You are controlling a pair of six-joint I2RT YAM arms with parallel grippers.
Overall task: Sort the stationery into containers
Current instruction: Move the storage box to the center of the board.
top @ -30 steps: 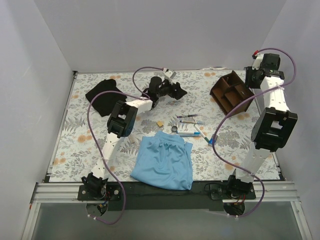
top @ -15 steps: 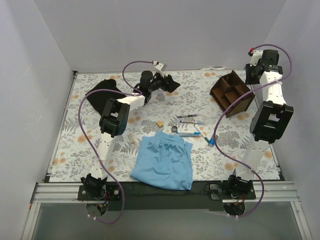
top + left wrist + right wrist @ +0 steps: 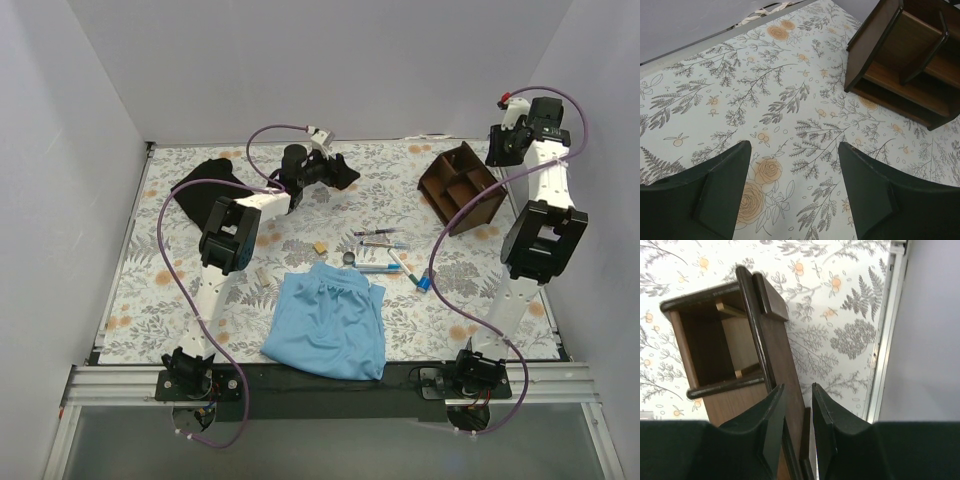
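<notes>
The dark brown wooden organizer (image 3: pixel 462 187) stands at the back right; it also shows in the left wrist view (image 3: pixel 905 55) and the right wrist view (image 3: pixel 720 355). My right gripper (image 3: pixel 497 152) (image 3: pixel 797 387) is part open at its right wall, not gripping it. My left gripper (image 3: pixel 340 170) (image 3: pixel 794 147) is open and empty above bare mat at the back middle. Thin pens (image 3: pixel 380 238), a blue pen (image 3: pixel 378 267), a blue-capped white cylinder (image 3: pixel 408 268), a dark ring (image 3: pixel 348 258) and a tan eraser (image 3: pixel 319 246) lie mid-table. A second tan block (image 3: pixel 258 272) lies further left.
A light blue cloth (image 3: pixel 328 325) lies at the front middle, its top edge near the stationery. A black cloth (image 3: pixel 205 190) lies at the back left. White walls close in the floral mat on three sides.
My left gripper has swung left and back, away from the organizer. My right gripper has shifted a little left at the organizer's wall, and the organizer has moved slightly.
</notes>
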